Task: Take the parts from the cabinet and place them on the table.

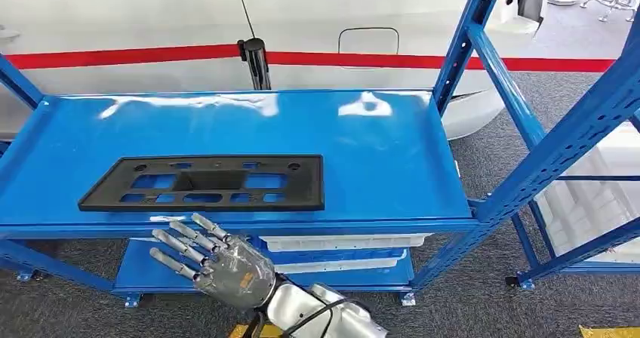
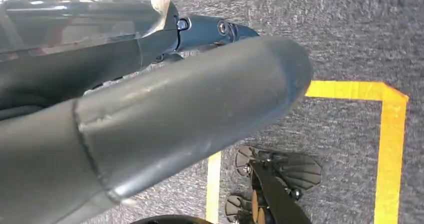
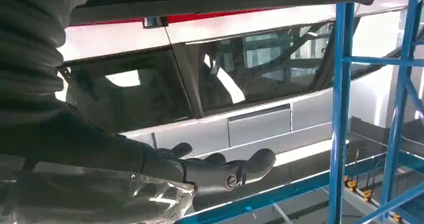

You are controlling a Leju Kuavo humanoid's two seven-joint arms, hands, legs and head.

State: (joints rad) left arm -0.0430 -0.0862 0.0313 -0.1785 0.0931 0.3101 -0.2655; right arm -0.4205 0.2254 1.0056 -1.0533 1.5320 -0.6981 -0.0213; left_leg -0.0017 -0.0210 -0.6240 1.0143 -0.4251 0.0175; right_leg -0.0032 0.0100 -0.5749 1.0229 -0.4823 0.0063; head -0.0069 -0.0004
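- I see the flat black plastic panel with rectangular cut-outs [image 1: 207,183] lying on the glossy blue metal cabinet shelf [image 1: 362,153], near its front edge.
- My right hand [image 1: 219,266] hovers just below that front edge, fingers [image 1: 185,240] apart, holding nothing.
- My left hand [image 2: 150,119] hangs over grey carpet with yellow tape lines [image 2: 390,149]; I cannot tell how its fingers lie.
- A white car behind a red barrier belt stands behind the cabinet.

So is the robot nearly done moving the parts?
Not yet; it looks barely started. Done: nothing, since the black part lies flat on the blue shelf. In hand: nothing. The right robot hand is open by the shelf's front edge, fingers spread. Left: gripping the part, lifting it out and setting it down.
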